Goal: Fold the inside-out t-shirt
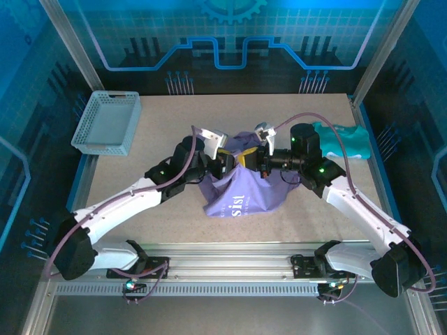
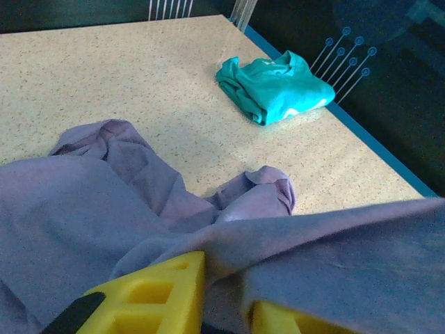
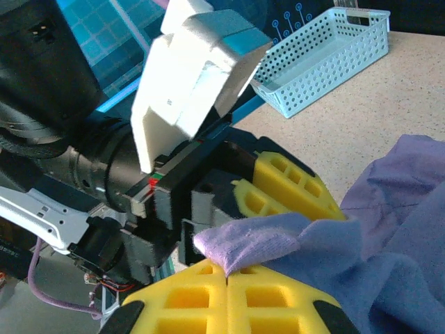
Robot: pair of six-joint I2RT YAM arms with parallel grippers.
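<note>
The inside-out t-shirt [image 1: 241, 195] is a lavender heap at mid-table, pale lettering on its near part. Both grippers meet over its far edge. My right gripper [image 3: 228, 268] is shut, its yellow pads pressed together on a small fold of the shirt [image 3: 278, 240]. My left gripper [image 2: 228, 292] faces it, and its yellow fingers [image 2: 156, 296] stand a narrow gap apart, with a ridge of the shirt [image 2: 125, 209] draped over them and into the gap. In the top view the left gripper [image 1: 229, 162] and right gripper [image 1: 258, 164] are almost touching.
A folded teal garment [image 1: 346, 138] lies at the right edge of the table, also seen as the teal garment [image 2: 274, 87]. A pale mesh basket [image 1: 106, 123] stands at the back left. Bare tabletop [image 1: 174, 115] lies behind the shirt.
</note>
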